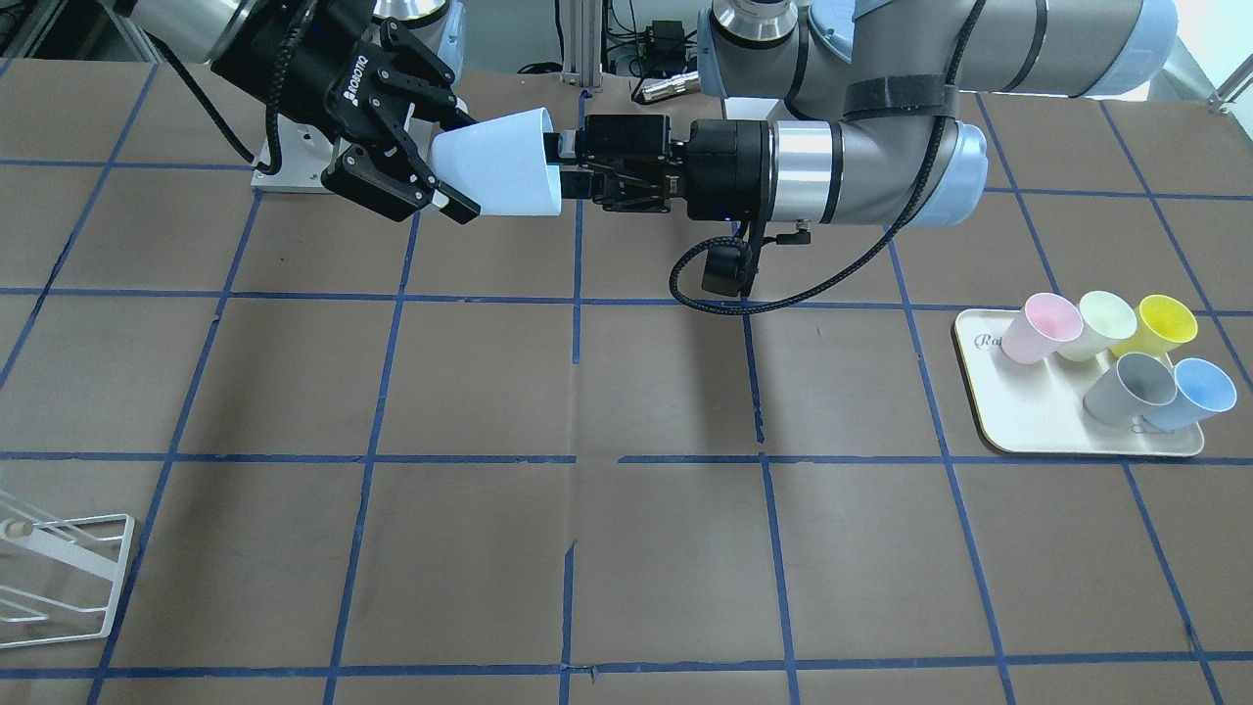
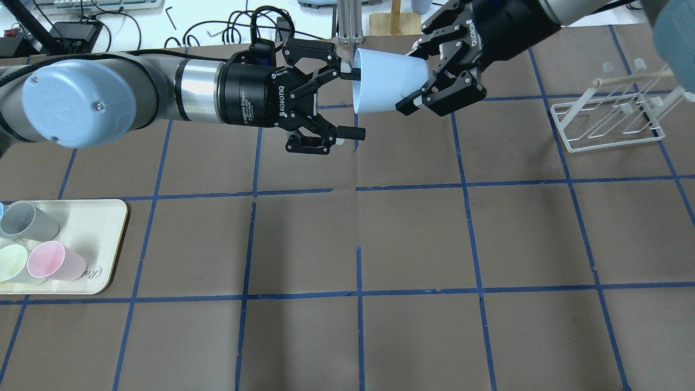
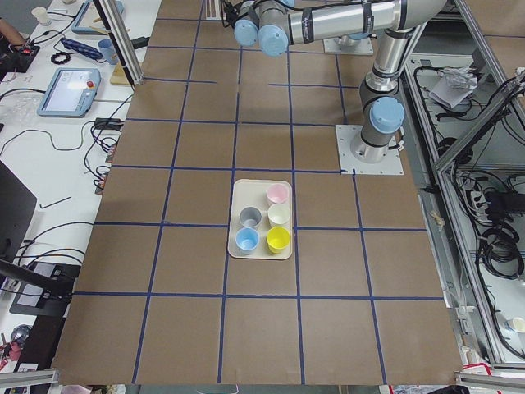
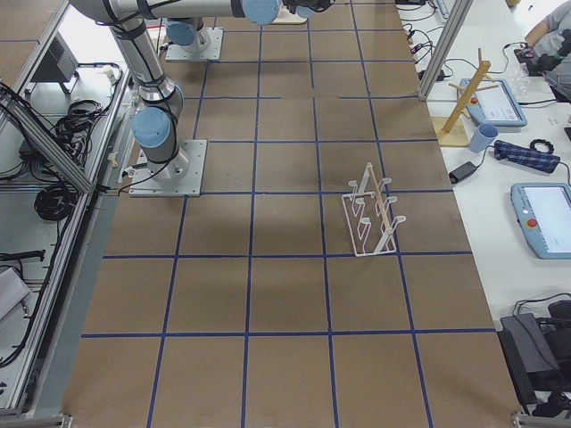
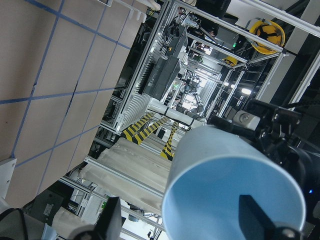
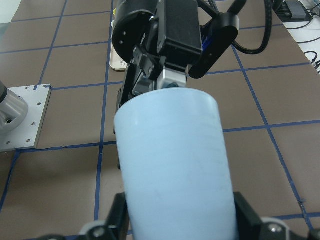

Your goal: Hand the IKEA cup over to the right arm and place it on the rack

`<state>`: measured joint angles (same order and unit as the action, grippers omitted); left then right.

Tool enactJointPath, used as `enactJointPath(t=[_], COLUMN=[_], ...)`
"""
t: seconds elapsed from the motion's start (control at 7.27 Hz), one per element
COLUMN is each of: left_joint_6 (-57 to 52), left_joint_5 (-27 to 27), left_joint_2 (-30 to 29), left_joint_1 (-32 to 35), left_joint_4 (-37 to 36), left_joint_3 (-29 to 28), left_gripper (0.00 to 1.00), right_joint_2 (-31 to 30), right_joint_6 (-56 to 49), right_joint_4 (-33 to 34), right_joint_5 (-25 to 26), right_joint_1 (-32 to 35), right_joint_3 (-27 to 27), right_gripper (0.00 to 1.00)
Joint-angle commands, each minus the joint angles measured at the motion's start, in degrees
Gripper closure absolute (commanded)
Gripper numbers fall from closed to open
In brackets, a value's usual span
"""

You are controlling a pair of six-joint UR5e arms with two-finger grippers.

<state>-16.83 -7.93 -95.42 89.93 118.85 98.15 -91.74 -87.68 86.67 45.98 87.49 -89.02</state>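
Note:
The pale blue IKEA cup (image 2: 388,81) hangs on its side in mid-air over the table's far middle. My right gripper (image 2: 408,79) is shut on its narrow base end, as the front view (image 1: 465,164) and right wrist view (image 6: 181,220) also show. My left gripper (image 2: 350,101) is open at the cup's mouth. One finger (image 5: 255,220) sits just inside the rim and the other (image 5: 112,220) stands well clear outside. The white wire rack (image 2: 608,119) stands on the table on my right side, also seen in the front view (image 1: 59,578).
A cream tray (image 1: 1038,421) on my left side holds a second blue cup (image 1: 1189,392), a grey cup (image 1: 1131,387), a pink cup (image 1: 1040,328) and two yellowish ones. A braided cable loop (image 1: 724,294) hangs under the left wrist.

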Motion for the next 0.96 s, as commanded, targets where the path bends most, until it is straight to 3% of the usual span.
enactJointPath(t=[0.0, 0.28, 0.55, 0.69, 0.83], left_joint_6=[0.0, 4.0, 4.9, 9.1, 15.7], left_joint_5=[-5.3, -13.0, -21.8, -31.1, -45.3], left_joint_2=[0.1, 0.2, 0.6, 0.9, 1.3], left_joint_1=[-0.9, -4.7, -6.5, -7.3, -7.7], left_joint_4=[-0.5, -1.5, -2.6, -7.8, -15.0], left_joint_3=[-0.5, -1.0, -2.0, -3.6, -5.4], left_gripper=[0.16, 0.16, 0.17, 0.17, 0.16], right_joint_2=[0.1, 0.1, 0.2, 0.7, 1.3], right_joint_6=[-0.5, -0.5, -0.1, -0.9, -2.1], right_joint_4=[0.0, 0.1, 0.6, 0.9, 1.0], right_joint_5=[5.8, 15.7, 30.8, 36.8, 40.4], right_joint_1=[-0.6, -0.7, -2.1, -4.8, -8.2], right_joint_3=[0.0, 0.4, 0.6, 0.6, 0.6], right_gripper=[0.85, 0.85, 0.87, 0.88, 0.87])
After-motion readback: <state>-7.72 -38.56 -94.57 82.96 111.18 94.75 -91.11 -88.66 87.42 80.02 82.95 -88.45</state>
